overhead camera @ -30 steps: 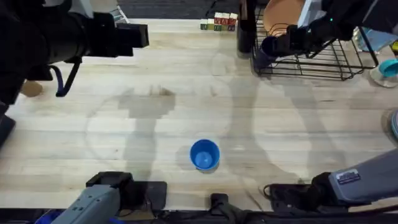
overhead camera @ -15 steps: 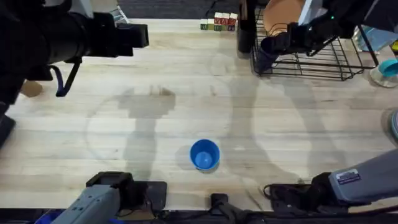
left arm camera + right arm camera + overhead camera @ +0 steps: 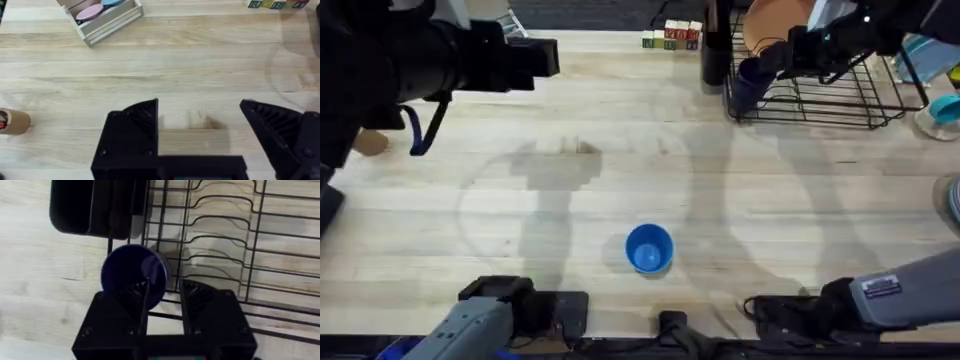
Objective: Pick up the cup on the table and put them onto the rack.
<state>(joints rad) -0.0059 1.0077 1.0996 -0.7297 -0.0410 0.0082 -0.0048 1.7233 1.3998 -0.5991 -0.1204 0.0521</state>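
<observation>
Pale plank surface [image 3: 570, 130]: your right jaws [image 3: 162, 297], opening, are letting go of the dark cup [image 3: 752, 80] in the rack [image 3: 840, 95]. Left jaws [image 3: 200, 122] hang apart; the blue cup [image 3: 649, 248] awaits.

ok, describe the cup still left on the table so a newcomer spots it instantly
Start at the near edge of the table, between the two arm bases. The light blue cup stands there upright and alone, mouth up. The other cup, darker blue, is at the black rack, at the right gripper.

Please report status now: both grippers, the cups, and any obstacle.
Right gripper opening, letting go of dark blue cup at rack edge. Left gripper open, holding nothing. Light blue cup upright on table. No obstacle near it.
</observation>
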